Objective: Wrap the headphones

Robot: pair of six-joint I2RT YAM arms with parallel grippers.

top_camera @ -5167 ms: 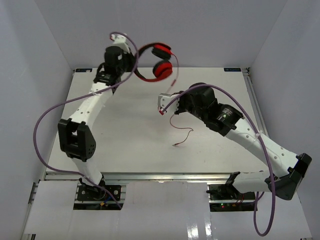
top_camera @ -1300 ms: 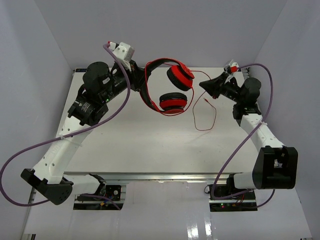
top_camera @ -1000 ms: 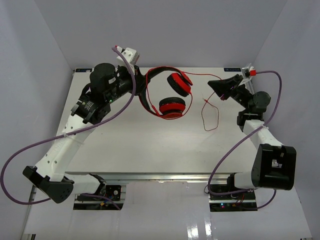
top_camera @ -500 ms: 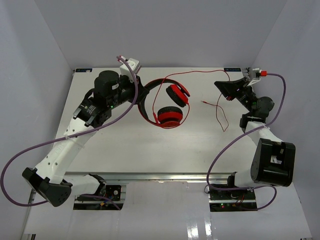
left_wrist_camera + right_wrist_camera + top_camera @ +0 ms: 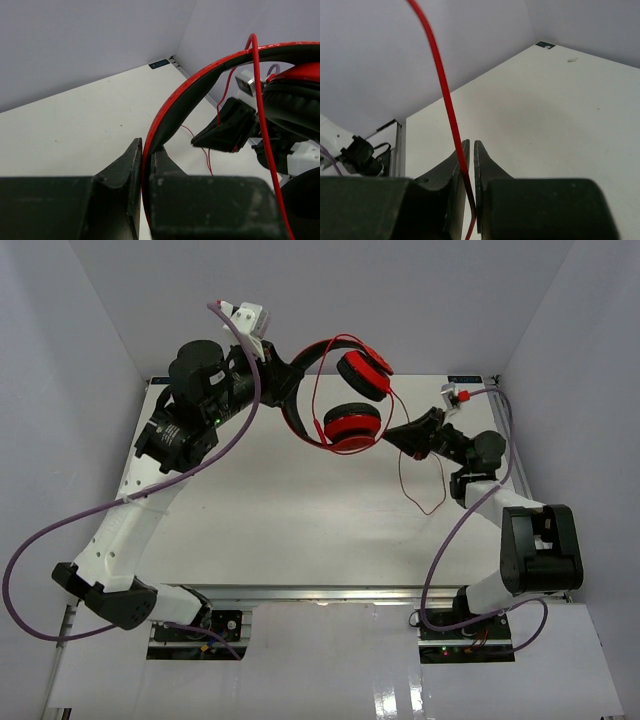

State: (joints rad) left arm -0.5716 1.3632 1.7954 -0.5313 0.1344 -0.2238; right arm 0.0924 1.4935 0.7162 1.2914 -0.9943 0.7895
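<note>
The red headphones (image 5: pixel 352 425) hang in the air above the back of the table, ear cups on the right, black-and-red headband (image 5: pixel 296 390) on the left. My left gripper (image 5: pixel 283 375) is shut on the headband (image 5: pixel 170 115), seen pinched between its jaws in the left wrist view. The thin red cable (image 5: pixel 318 390) loops over the headband and ear cups, then runs to my right gripper (image 5: pixel 395 430), just right of the lower ear cup. It is shut on the cable (image 5: pixel 442 85). The cable tail (image 5: pixel 425 502) hangs down to the table. The plug is not visible.
The white table (image 5: pixel 300 520) is enclosed by grey walls behind and on both sides. Purple robot cables (image 5: pixel 60 530) trail from each arm. The right arm's base (image 5: pixel 435 623) stands at the near right edge.
</note>
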